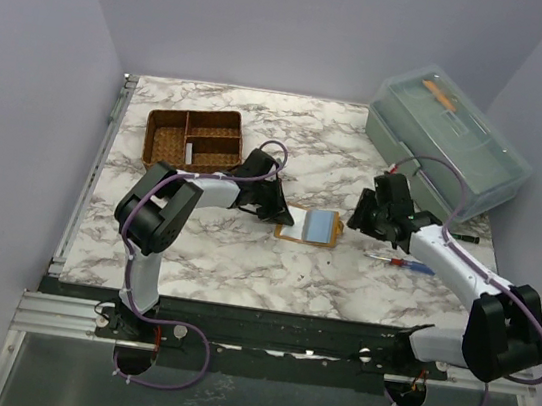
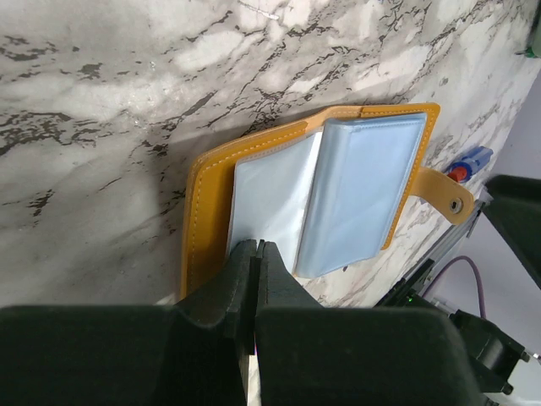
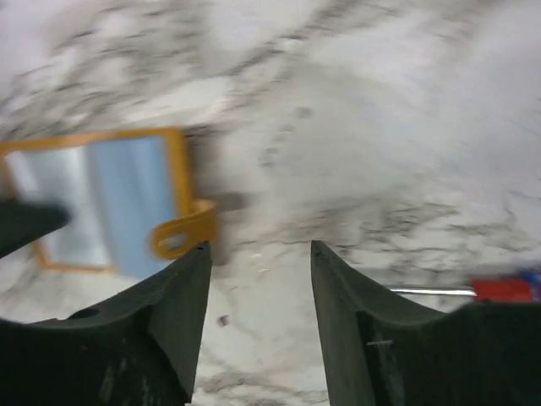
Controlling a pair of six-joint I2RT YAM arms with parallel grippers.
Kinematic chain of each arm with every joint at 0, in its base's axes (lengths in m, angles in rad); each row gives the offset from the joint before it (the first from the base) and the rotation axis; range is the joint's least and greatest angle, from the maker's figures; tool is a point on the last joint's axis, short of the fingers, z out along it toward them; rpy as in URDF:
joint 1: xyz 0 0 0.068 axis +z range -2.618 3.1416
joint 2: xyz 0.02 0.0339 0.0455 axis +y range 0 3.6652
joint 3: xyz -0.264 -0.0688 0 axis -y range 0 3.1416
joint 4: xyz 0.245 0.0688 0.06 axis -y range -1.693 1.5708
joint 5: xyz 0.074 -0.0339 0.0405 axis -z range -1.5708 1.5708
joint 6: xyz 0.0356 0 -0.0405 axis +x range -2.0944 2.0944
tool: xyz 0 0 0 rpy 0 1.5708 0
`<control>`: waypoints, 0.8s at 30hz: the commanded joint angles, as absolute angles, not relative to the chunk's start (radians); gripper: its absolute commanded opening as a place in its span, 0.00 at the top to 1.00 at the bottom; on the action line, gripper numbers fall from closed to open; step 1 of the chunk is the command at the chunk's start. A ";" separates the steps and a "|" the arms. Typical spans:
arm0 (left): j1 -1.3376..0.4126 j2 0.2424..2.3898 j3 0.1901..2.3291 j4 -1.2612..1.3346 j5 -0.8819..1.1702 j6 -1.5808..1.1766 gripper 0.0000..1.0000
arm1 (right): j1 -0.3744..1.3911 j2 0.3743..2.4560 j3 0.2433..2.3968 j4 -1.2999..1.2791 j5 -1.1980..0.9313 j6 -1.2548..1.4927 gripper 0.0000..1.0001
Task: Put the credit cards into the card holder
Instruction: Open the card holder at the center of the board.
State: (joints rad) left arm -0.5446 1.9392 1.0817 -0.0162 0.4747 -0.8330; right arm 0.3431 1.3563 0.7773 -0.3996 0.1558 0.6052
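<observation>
A marble-patterned desk carries everything. At its far right corner sits a grey-green storage box with a clear lid, set at an angle to the desk's edges. An orange-handled tool shows through the lid. Toward the far left corner is a brown woven divided basket, and a small white-grey card lies in one of its middle compartments.

The card holder lies open and flat near the middle of the desk, a little closer to the near edge. Its orange-tan leather frames pale blue clear sleeves, and its snap tab points toward the right edge. Whether any sleeve holds a card cannot be told.

The left hand has its fingers pressed together, with the tips on the card holder's left page beside the leather border. Whether a thin sleeve is caught between them cannot be told.

The right hand is spread and holds nothing. It hovers over bare desk just right of the card holder, with the tab near its left finger.

A screwdriver with a red and blue handle lies toward the right edge, under the right arm.
</observation>
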 commanded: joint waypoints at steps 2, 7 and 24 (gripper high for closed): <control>-0.542 1.948 1.081 -0.112 0.428 -0.805 1.00 | 0.401 1.391 0.914 -0.326 -0.206 0.434 0.45; -0.544 1.953 1.089 -0.117 0.418 -0.799 1.00 | 0.420 1.468 0.872 -0.127 -0.468 0.538 0.56; -0.551 1.978 1.128 -0.183 0.435 -0.793 1.00 | 0.402 1.558 0.730 -0.280 0.151 0.592 0.67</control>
State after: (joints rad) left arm -0.5465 1.9434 1.1194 -0.0933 0.4706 -0.8101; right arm 0.4107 1.5642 0.7918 -0.2314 0.0048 0.5743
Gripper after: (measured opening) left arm 0.019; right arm 0.331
